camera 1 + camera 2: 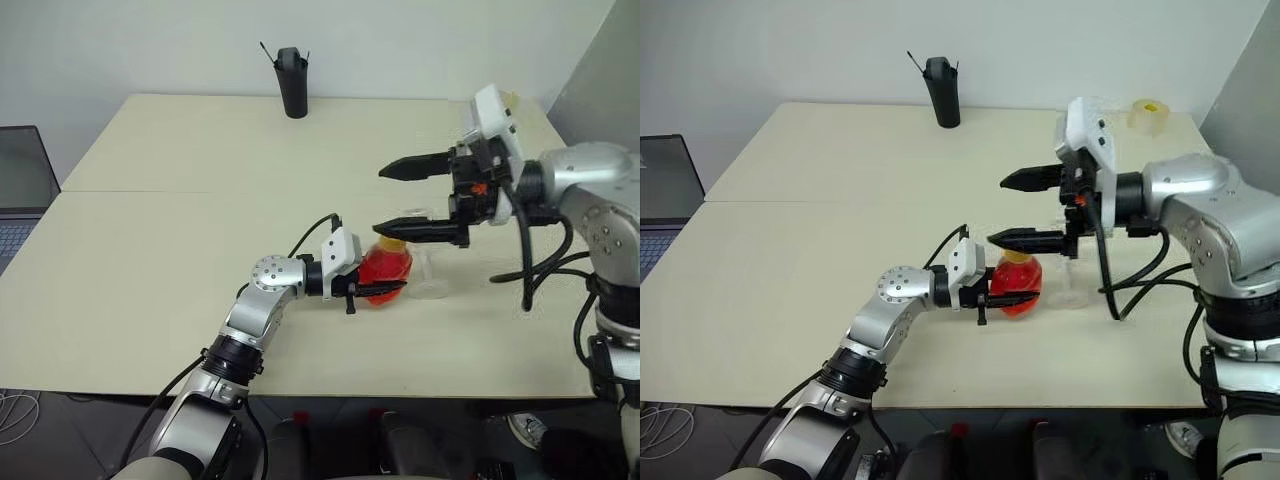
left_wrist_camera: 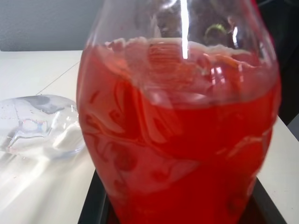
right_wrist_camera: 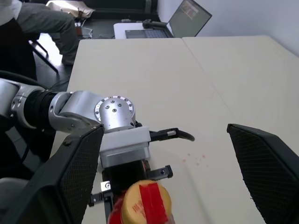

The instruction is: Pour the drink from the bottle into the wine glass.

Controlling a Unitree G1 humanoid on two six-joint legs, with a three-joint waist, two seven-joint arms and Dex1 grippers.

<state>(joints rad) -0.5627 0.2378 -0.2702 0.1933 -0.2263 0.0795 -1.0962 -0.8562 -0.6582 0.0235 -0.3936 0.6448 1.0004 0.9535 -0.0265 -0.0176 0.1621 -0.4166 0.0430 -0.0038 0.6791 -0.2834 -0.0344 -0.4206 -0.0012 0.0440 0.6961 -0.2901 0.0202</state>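
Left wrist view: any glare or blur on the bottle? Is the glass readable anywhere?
Left wrist view: bright vertical glare streak on the bottle, drink soft; wine glass a distorted transparent blob. Left eye view: glass faint against the table.

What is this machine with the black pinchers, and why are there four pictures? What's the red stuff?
It's a robot with two arms, and each arm ends in a gripper with two black fingers. Two pictures come from cameras in its head, looking down over a pale table. The other two come from small cameras on its wrists, so they look very close up.

The left gripper is squeezed shut on a small clear bottle full of red drink. The bottle has a yellow cap, seen from above in the right wrist picture. The right gripper hangs wide open just above that cap, holding nothing.

A clear wine glass stands beside the bottle. Far back on the table stands a tall black cup.
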